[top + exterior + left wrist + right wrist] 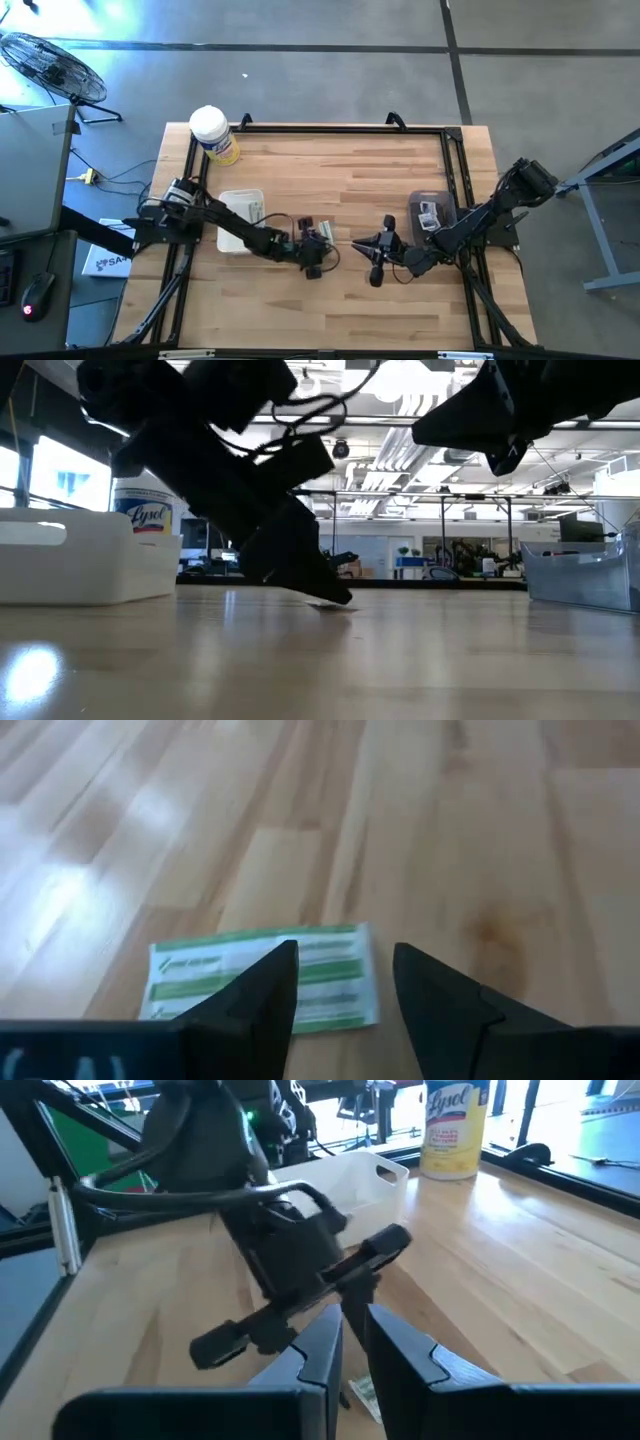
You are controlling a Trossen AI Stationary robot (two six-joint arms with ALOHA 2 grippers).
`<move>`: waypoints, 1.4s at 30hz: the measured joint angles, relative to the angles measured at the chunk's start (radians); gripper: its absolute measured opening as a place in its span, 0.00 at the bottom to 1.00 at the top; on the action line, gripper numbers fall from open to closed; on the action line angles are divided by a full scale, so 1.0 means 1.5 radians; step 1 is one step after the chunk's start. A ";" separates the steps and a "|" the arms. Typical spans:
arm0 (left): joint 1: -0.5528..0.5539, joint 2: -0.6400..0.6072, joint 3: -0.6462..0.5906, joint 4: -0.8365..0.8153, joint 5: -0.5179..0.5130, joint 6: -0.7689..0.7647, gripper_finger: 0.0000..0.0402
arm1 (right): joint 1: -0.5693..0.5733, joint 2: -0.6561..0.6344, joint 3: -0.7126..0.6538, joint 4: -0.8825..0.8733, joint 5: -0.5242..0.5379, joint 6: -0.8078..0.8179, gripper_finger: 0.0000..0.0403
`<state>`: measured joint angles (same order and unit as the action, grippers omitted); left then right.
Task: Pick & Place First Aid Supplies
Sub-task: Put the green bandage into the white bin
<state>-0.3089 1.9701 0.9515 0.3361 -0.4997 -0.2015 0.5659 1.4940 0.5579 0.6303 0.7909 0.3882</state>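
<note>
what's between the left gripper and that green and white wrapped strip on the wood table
Nothing visible. The left gripper hangs open right over the green and white wrapped strip, which lies flat on the wooden table, one finger overlapping it in the wrist view.

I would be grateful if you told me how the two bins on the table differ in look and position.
The white plastic bin is opaque, while the clear plastic bin is see-through. The white bin sits on the table's left side by the left arm; the clear bin sits on the right side by the right arm. The white bin has a slot handle in its end wall; on the clear bin none can be made out. Both are open-topped, rest on the wooden table and hold packets.
</note>
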 joint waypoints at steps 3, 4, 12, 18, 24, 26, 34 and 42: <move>0.011 0.000 0.001 -0.022 0.017 -0.015 0.41 | 0.000 0.000 0.000 0.001 0.002 0.002 0.11; 0.013 0.000 0.001 -0.028 0.024 -0.014 0.41 | 0.000 0.000 0.000 0.002 0.002 0.002 0.11; 0.028 -0.004 0.004 -0.057 0.085 0.008 0.33 | 0.000 0.000 0.000 0.001 0.003 0.002 0.11; 0.028 -0.003 0.003 -0.063 0.089 0.032 0.27 | 0.000 0.000 0.000 -0.001 0.005 0.003 0.11; 0.033 -0.003 0.003 -0.064 0.123 0.044 0.23 | 0.000 0.000 0.000 -0.003 0.005 0.005 0.11; 0.038 -0.003 0.003 -0.065 0.149 0.032 0.21 | 0.000 0.000 0.000 -0.003 0.004 0.005 0.11; 0.076 -0.003 0.002 -0.063 0.245 0.013 0.02 | 0.000 0.000 0.000 -0.003 -0.002 0.005 0.11; 0.079 -0.052 -0.004 -0.098 0.255 0.061 0.00 | 0.000 0.000 0.000 -0.004 -0.010 0.013 0.11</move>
<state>-0.1898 1.8924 0.9463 0.1893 -0.1168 -0.1100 0.5656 1.4940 0.5579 0.6243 0.7753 0.4081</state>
